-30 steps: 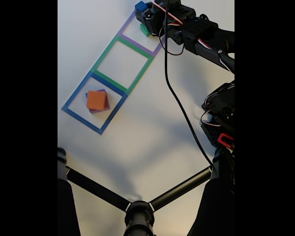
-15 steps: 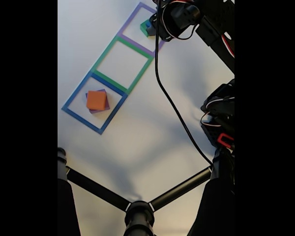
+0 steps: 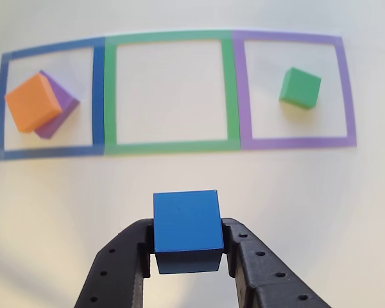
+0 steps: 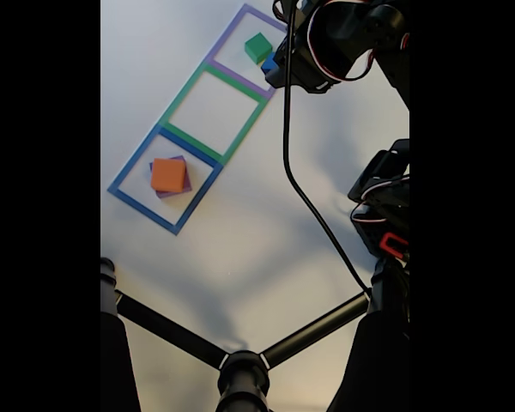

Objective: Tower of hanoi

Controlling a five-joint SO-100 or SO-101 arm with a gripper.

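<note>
Three taped squares [image 3: 173,93], white tabletop [image 3: 321,192]

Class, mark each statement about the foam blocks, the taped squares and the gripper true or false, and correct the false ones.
1. The gripper holds the blue cube. True.
2. The green block sits inside the green taped square. False: it sits inside the purple taped square.
3. The orange block lies on top of the purple block. True.
4. The blue taped square holds the green block. False: it holds the orange and purple blocks.
5. The green taped square holds no block. True.
</note>
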